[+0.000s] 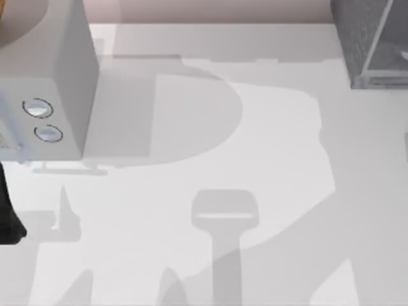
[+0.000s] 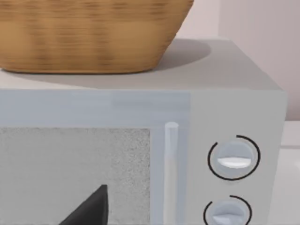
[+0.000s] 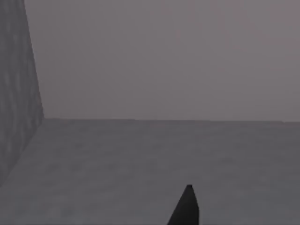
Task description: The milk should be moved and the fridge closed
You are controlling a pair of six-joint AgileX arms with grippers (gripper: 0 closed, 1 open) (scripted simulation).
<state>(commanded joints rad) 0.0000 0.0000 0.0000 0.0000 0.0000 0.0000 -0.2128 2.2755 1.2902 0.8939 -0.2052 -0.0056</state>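
Observation:
The fridge (image 1: 361, 35), dark grey and speckled, stands at the table's far right corner, cut off by the top view's edge, with a paler panel (image 1: 390, 48) on its right part. The milk is out of view. My left arm (image 1: 7, 217) is a dark shape at the left edge of the table, in front of the pale box with two dials. A dark tip of my left gripper (image 2: 89, 211) points at that box's window. In the dim right wrist view, a dark tip of my right gripper (image 3: 186, 207) hovers over a flat grey surface beside a speckled wall (image 3: 16, 93).
The pale grey microwave (image 1: 44, 64) with two round dials (image 2: 233, 158) fills the far left, and a woven basket (image 2: 93, 33) sits on top of it. Arm shadows lie across the white table (image 1: 268, 146).

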